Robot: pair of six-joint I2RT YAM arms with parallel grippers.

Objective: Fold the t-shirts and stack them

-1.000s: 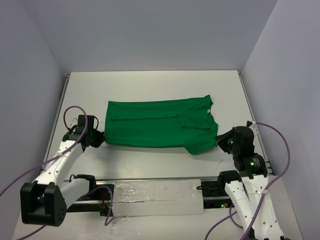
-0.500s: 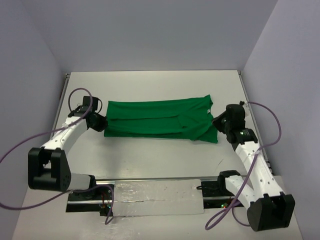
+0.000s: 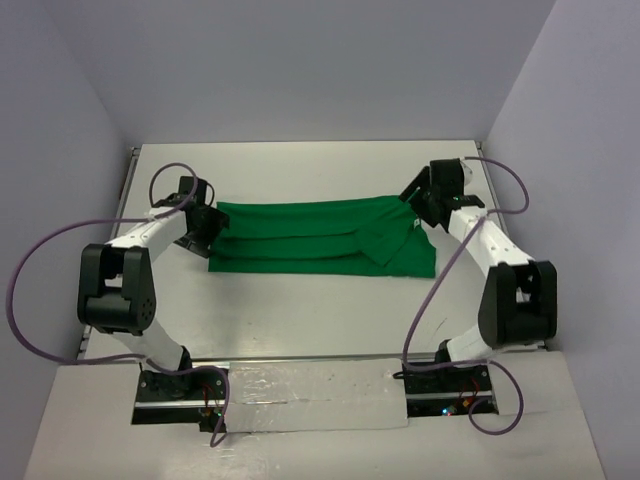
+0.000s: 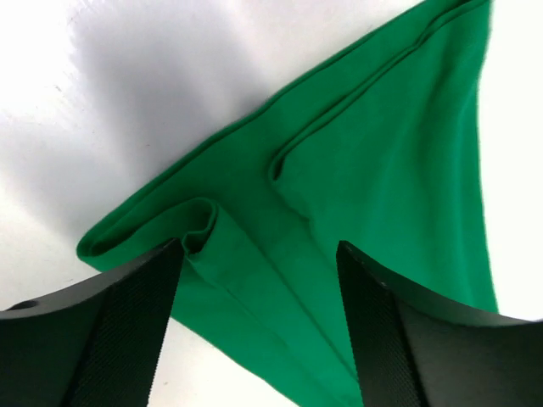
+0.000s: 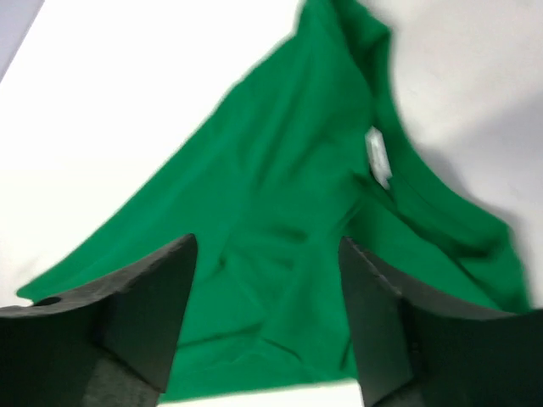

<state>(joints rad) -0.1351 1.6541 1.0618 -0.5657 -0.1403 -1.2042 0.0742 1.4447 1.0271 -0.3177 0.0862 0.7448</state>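
Left wrist view: the left hand [image 4: 259, 250], fingers apart and gripping nothing, straddled one folded end of the green t-shirt [image 4: 382, 186]. The right hand [image 5: 267, 244], equally apart, hung over the collar end. The t-shirt lay as a long folded band across the worktop [image 3: 300, 320] between the two hands, probably so each could take an end.

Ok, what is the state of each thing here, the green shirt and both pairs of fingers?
Plain bright-green cloth t-shirt: folded lengthwise into a long band, flat on the white table.
Left arm's black fingers: open, over the shirt's left end.
Right arm's black fingers: open, over the shirt's collar end.
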